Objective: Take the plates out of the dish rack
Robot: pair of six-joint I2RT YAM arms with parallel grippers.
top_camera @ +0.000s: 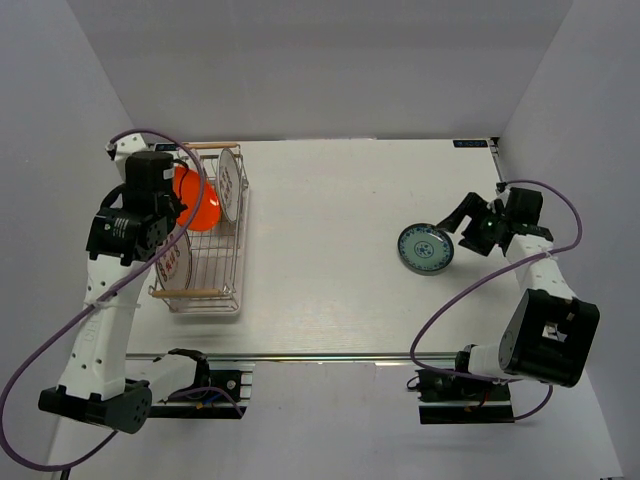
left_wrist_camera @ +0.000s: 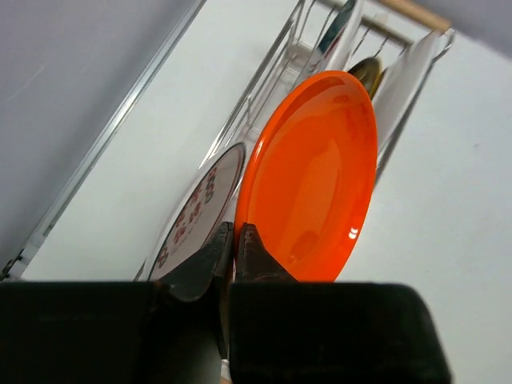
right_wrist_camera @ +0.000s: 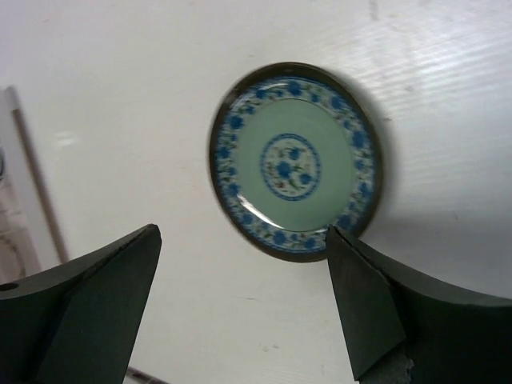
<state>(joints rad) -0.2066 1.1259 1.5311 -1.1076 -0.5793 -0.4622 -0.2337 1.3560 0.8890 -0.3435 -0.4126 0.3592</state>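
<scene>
Grip noted: your left pincer (left_wrist_camera: 234, 244) was clamped on the lower rim of the orange plate (left_wrist_camera: 312, 176), which stood on edge in the middle of the dish rack (top_camera: 215, 290), just beside the white plate with red-green marks (left_wrist_camera: 196, 212). So narrow a pinch could let the plate swing or slip and strike its neighbour or the wires. Your right pincer (right_wrist_camera: 244, 296) stood apart over the blue plate (right_wrist_camera: 294, 160), which lay flat on the tabletop (top_camera: 330, 220).

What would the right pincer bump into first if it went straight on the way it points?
Most likely the blue patterned plate on the table, ahead between the open fingers of the right pincer.
</scene>
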